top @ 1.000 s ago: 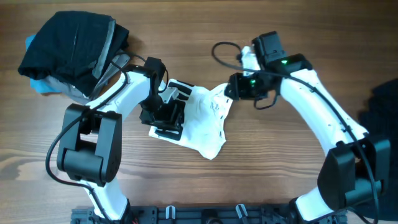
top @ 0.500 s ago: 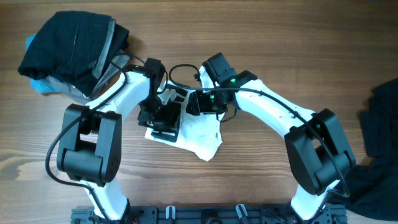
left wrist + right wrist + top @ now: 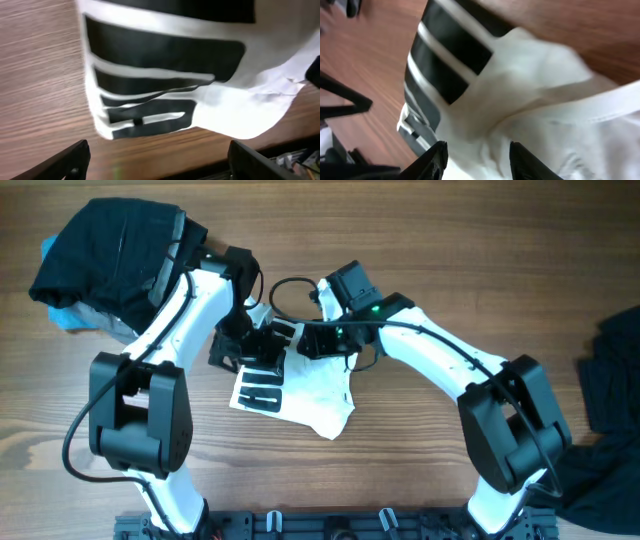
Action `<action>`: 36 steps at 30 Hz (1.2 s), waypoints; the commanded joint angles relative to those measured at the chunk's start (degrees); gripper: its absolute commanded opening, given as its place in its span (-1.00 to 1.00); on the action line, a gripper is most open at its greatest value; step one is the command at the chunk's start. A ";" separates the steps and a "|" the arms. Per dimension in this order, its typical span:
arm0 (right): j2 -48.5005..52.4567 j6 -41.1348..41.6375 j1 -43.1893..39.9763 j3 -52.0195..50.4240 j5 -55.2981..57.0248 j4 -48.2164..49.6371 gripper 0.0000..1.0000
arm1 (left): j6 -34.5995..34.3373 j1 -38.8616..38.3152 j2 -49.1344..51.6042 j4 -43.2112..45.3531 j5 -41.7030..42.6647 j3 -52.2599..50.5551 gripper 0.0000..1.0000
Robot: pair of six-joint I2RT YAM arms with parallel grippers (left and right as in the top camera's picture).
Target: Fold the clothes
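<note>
The white T-shirt (image 3: 305, 395) with a black-striped print lies crumpled at the table's middle. It also shows in the left wrist view (image 3: 165, 70) and the right wrist view (image 3: 520, 100). My left gripper (image 3: 240, 352) is open and empty, over the shirt's left part. My right gripper (image 3: 312, 342) hovers over the shirt's upper part; its jaws stand apart with white fabric under and between them (image 3: 480, 162). A pile of black, grey and light blue clothes (image 3: 110, 260) sits at the far left.
More black clothes (image 3: 610, 390) lie at the right edge. The wooden table (image 3: 420, 240) shows bare at the back and front. A black rail (image 3: 330, 525) runs along the front edge. The two arms stand close together over the shirt.
My right gripper swung left across the shirt, drawing its right side over, then stayed. My left gripper pulled back up and left above the shirt, uncovering the striped print.
</note>
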 commanded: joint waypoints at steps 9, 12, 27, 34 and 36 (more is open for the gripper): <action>0.87 4.07 1.20 -0.35 8.02 2.14 -0.34 | -4.63 12.35 -0.52 -2.01 -6.58 4.48 0.59; 2.40 4.81 1.20 -2.69 7.08 3.28 -0.36 | -4.63 12.57 -0.52 -1.18 -6.27 4.48 0.59; -11.50 1.86 -0.74 -2.27 7.37 -13.09 -0.89 | -4.61 12.57 -0.52 1.01 -6.29 4.48 0.80; -11.50 0.00 -1.86 -2.27 17.70 -15.23 -0.32 | -4.52 12.28 -0.50 5.20 7.50 3.87 0.88; -11.50 -2.54 -1.88 -2.27 16.13 -14.78 -0.83 | -3.93 11.82 -0.42 8.31 8.44 1.88 0.40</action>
